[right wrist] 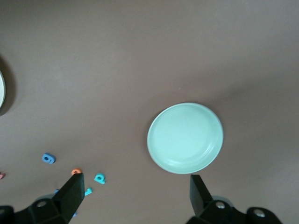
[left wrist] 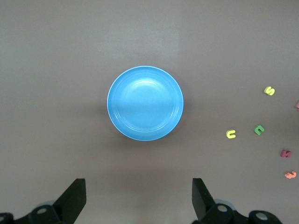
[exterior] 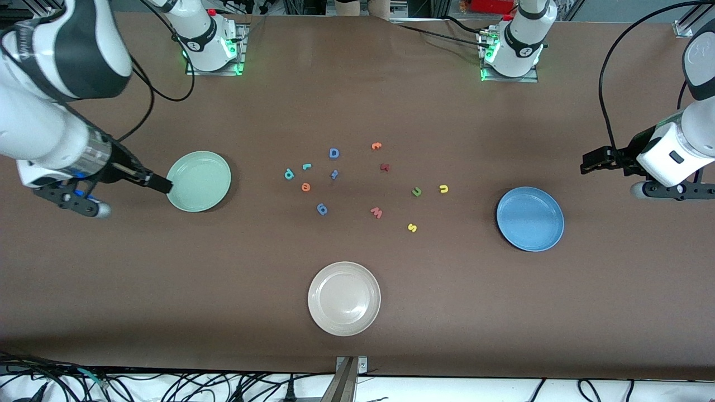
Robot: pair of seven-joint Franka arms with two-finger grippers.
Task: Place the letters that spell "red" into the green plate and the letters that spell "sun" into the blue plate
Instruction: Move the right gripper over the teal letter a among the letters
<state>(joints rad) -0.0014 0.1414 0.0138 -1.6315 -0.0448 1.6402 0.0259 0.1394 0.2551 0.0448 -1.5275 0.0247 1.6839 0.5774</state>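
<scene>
Brown table [exterior: 357, 100] holds tiny foam letters in its middle, between the green plate [exterior: 199, 181] and the blue plate [exterior: 530, 219]. They look light and soft, so pinch each by its edges. Left gripper [exterior: 593, 162] and right gripper [exterior: 149, 180] hang wide open, holding nothing.

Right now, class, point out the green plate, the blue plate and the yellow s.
green plate [exterior: 199, 181]: front view, on the bare middle of its dish.
blue plate [exterior: 530, 219]: front view, on the bare middle of its dish.
yellow s [exterior: 412, 227]: front view, on the middle of the letter.
</scene>
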